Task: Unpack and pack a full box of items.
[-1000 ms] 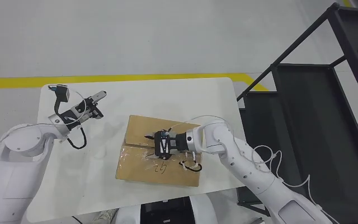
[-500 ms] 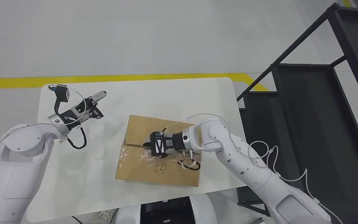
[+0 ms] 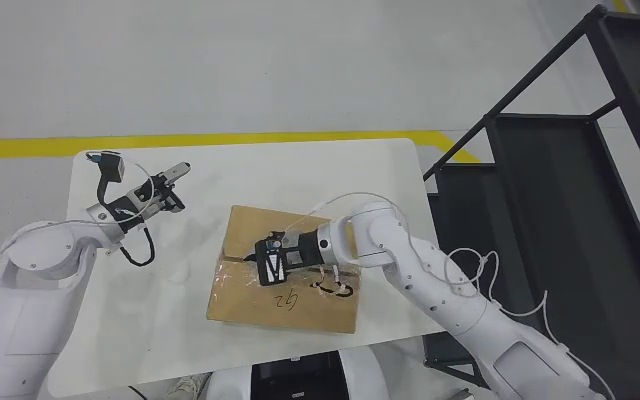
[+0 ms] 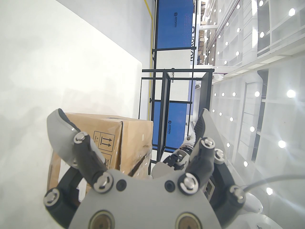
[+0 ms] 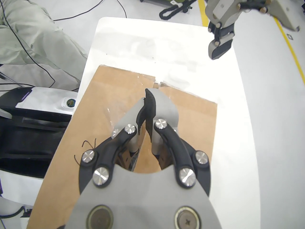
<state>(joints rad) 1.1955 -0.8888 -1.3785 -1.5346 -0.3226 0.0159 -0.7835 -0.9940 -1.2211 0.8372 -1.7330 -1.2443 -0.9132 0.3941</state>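
- Box (image 3: 300,300), closed cardboard with a taped seam, lies on the white table (image 3: 120,320), toward 4 o'clock from the table's middle.
- Right gripper (image 3: 264,260) sits low over the box top (image 5: 190,120) at the seam, with its fingers pressed together.
- Left gripper (image 3: 178,172) hangs at 10 o'clock from the box, well apart from it, fingers spread wide.

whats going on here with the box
A closed cardboard box lies on the white table, its top flaps not yet opened and clear tape over the middle seam. The right gripper is shut, with its tips down at that taped seam near one end of the box top. The left gripper is open and empty, off to the side above the table, apart from the box.
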